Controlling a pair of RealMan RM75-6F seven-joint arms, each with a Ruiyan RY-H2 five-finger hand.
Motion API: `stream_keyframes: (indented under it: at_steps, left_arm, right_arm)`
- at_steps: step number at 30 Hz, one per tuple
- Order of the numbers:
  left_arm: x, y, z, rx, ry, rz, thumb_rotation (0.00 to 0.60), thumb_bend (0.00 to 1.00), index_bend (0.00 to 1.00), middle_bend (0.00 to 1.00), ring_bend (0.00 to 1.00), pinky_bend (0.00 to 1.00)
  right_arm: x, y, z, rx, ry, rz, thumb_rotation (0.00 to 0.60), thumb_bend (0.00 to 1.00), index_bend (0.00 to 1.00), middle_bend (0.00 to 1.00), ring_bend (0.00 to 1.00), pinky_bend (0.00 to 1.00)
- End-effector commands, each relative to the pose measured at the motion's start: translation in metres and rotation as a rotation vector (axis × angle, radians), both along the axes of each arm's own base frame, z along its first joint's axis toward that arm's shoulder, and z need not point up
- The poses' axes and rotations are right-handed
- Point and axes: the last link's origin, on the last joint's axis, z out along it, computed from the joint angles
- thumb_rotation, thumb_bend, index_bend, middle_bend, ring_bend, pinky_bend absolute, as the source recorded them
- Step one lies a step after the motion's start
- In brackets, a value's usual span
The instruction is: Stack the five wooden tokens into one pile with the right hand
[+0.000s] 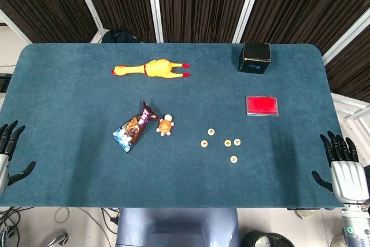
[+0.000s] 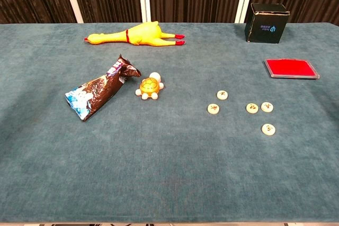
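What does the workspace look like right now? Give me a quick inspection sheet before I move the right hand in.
Surface: blue cloth table, flat.
Job's things: five wooden tokens lie loose and separate, none stacked.
Clutter: rubber chicken, snack packet, toy turtle, black box, red pad; all apart from the tokens.
Hands: left hand at the table's left edge, right hand at its right edge; both open, holding nothing.
Cables: some on the floor below the table.
Surroundings: dark slatted wall behind.

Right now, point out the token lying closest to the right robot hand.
The token nearest the table's front edge, alone below the other four, lies closest to the right robot hand.
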Motion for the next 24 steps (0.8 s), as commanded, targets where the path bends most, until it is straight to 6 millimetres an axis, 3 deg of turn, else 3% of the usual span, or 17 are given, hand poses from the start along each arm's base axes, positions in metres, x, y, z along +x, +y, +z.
stream_keyframes:
  at_steps: [1,24]
  left_arm:
    - [0.0002,0.0003,-0.0003,-0.002,0.001,0.0,0.6,0.2,0.09,0.0,0.0,0.0]
    - [0.0012,-0.0061,-0.0003,0.001,-0.001,-0.002,0.6,0.2,0.09,0.0,0.0,0.0]
  right_arm:
    - [-0.0003,-0.0004,-0.0007,-0.01,-0.007,-0.005,0.6,0.24,0.0,0.0,0.04,0.0]
    - [0.0031,0.0028,0.0039,-0.006,-0.085,-0.016,0.6,0.24,0.02,0.0,0.04,0.0]
